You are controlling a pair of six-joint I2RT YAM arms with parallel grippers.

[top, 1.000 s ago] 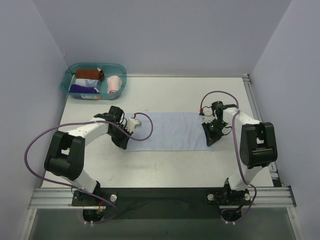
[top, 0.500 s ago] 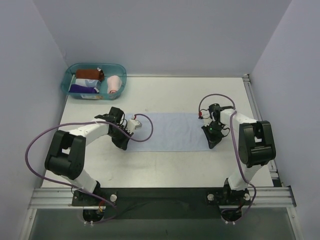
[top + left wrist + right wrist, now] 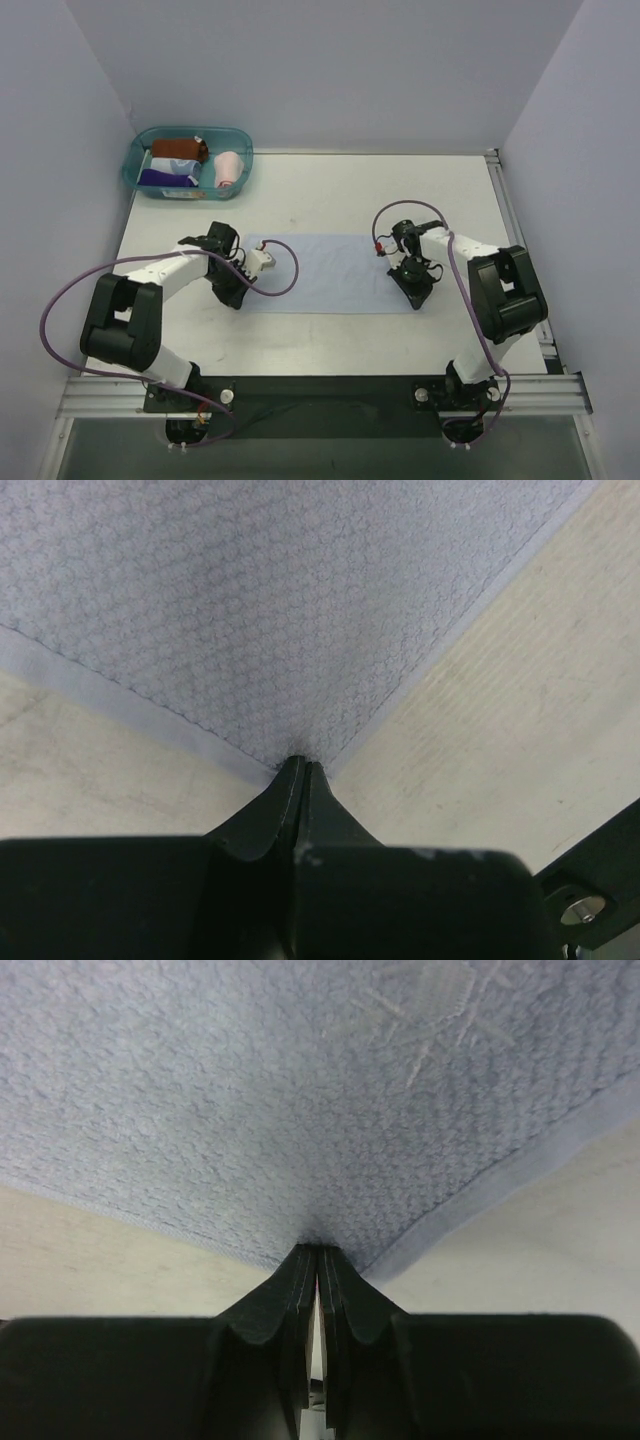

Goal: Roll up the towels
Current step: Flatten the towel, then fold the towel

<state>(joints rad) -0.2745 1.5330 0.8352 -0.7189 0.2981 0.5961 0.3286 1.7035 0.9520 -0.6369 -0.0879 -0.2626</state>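
Note:
A light blue towel (image 3: 330, 272) lies spread flat across the middle of the table. My left gripper (image 3: 234, 297) is shut on its near left corner, and in the left wrist view the closed tips (image 3: 300, 764) meet right at the corner of the towel (image 3: 280, 600). My right gripper (image 3: 416, 297) is shut on the near right corner; its wrist view shows the tips (image 3: 318, 1251) pinching the hem of the towel (image 3: 300, 1090). A pale pink rolled towel (image 3: 229, 168) sits in the teal tub (image 3: 131, 163).
The teal tub at the far left corner also holds brown, purple and white rolls. Purple cables loop from both arms over the table. A metal rail (image 3: 503, 195) runs along the table's right edge. Walls close in on three sides.
Both grippers have moved towards the near edge and a little left, dragging the blue towel with them. Both stayed shut.

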